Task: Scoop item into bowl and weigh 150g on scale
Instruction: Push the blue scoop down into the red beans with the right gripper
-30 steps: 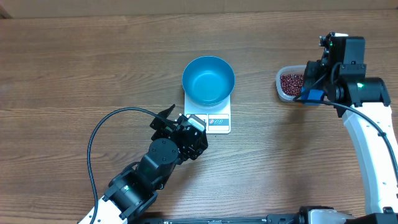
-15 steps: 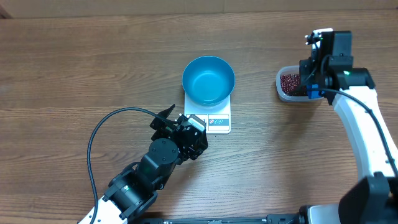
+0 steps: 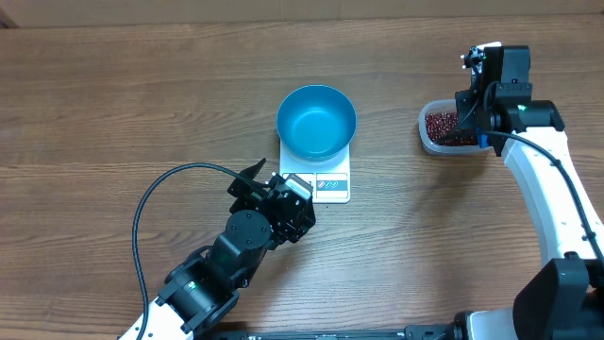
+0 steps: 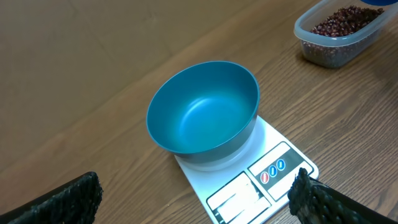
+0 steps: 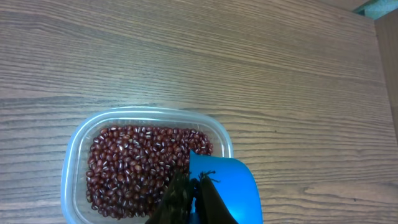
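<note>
The empty blue bowl [image 3: 316, 122] [image 4: 202, 109] stands on the white scale [image 3: 327, 187] [image 4: 273, 175] at mid-table. My left gripper [image 3: 274, 181] [image 4: 196, 194] hovers open just in front of the scale, holding nothing. The item, dark red-brown beans [image 3: 442, 126] [image 5: 134, 167], fills a clear plastic tub [image 3: 427, 140] [image 5: 73, 155] at the right. Over the tub's right end, my right gripper [image 3: 478, 121] [image 5: 194, 188] is shut on a small blue scoop [image 5: 229, 186]. The scoop hovers above the beans, and no beans show inside it.
Bare wooden tabletop [image 3: 113, 104] surrounds everything. A black cable [image 3: 142, 217] loops from the left arm at the front left. The white right arm [image 3: 547, 198] runs down the right side of the table.
The right arm has swung toward the back and turned, carrying the scoop from the tub's front-right corner to its right end. The left arm and the bowl have not moved.
</note>
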Available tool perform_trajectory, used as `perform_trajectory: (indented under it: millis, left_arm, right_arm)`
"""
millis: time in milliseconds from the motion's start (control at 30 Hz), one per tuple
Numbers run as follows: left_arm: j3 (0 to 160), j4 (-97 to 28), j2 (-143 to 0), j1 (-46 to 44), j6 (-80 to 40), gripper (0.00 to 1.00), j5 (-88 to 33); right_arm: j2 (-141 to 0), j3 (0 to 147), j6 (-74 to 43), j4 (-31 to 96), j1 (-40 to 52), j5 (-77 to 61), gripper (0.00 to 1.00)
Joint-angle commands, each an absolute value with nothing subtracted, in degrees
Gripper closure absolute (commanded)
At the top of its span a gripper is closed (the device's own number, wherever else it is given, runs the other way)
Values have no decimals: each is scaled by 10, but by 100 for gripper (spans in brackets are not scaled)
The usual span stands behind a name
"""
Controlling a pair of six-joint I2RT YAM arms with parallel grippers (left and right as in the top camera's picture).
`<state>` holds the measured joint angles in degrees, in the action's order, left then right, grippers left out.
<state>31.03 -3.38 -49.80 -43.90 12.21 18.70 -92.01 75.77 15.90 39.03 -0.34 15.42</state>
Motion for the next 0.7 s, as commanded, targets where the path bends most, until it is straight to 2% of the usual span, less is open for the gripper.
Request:
perform_trajectory:
  millis: [0,400,667]
  left_arm:
    - [306,-32,-499,-443,116,0,195]
    - [306,-32,-499,-443,115,1,195]
    - [306,-29,-499,-443,-42,1,269]
  right_arm:
    - [-914,770,163,387,-5,153,96]
    - [-914,770,161,393,-5,154,96]
    - [-914,770,159,395,-5,153,96]
